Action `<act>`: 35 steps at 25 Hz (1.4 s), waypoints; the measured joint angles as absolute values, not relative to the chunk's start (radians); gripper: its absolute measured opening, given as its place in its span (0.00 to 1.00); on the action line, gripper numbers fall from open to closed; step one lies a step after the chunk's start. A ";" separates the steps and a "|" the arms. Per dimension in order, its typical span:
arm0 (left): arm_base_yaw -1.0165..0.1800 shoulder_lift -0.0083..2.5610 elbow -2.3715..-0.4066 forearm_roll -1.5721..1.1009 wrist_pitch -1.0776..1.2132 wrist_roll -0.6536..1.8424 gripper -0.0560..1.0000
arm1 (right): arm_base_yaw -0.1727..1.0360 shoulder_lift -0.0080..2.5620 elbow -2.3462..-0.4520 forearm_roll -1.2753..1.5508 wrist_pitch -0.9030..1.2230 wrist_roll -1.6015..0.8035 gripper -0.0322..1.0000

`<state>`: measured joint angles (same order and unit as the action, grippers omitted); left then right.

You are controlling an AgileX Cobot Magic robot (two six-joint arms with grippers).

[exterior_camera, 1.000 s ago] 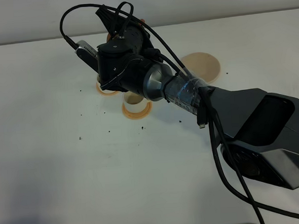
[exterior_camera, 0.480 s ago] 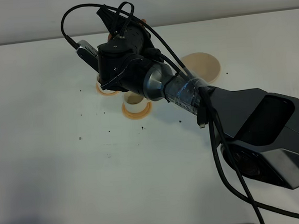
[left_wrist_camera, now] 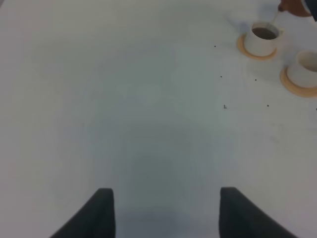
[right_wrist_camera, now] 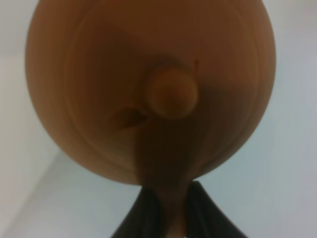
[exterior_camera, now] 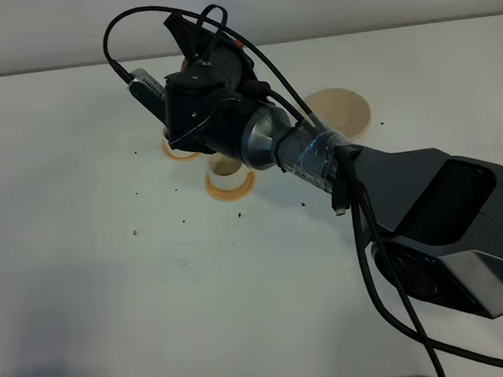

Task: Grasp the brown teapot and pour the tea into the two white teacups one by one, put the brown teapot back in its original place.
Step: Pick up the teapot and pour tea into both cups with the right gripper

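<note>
1. Far teacup (left_wrist_camera: 262, 40) stands on a coaster (left_wrist_camera: 253, 53), with tea (left_wrist_camera: 265, 33) in it.
2. Near teacup (left_wrist_camera: 308, 69) stands on a second coaster (left_wrist_camera: 296, 88), just beside.
3. Saucer (exterior_camera: 345, 110) lies on the table (exterior_camera: 113, 291), right of both.
4. The teapot (right_wrist_camera: 148, 89) hangs above the far teacup.

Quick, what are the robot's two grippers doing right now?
Left gripper: open, holding nothing.
Right gripper: closed on the teapot, gripping its handle.

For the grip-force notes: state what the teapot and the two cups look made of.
Brown teapot: likely unglazed clay; matte terracotta surface with faint concentric rings. Filled teacup and second teacup: probably glazed ceramic, smooth cream-white, though too blurred for certainty.
</note>
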<state>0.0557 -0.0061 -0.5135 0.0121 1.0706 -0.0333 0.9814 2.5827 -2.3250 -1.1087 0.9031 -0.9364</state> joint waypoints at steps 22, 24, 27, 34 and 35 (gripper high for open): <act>0.056 -0.006 -0.513 0.012 1.071 -0.033 0.50 | 0.889 2.468 -2.325 -0.601 1.092 -0.867 0.12; 0.056 -0.006 -0.513 0.012 1.071 -0.033 0.50 | 0.859 2.468 -2.325 -0.513 1.108 -0.875 0.12; 0.056 -0.006 -0.513 0.012 1.071 -0.033 0.50 | 0.818 2.468 -2.325 -0.409 1.112 -0.887 0.12; 0.056 -0.006 -0.513 0.012 1.071 -0.033 0.50 | 0.736 2.468 -2.325 -0.218 1.134 -0.903 0.12; 0.056 -0.006 -0.513 0.012 1.071 -0.033 0.50 | 0.731 2.468 -2.325 -0.216 1.152 -0.903 0.12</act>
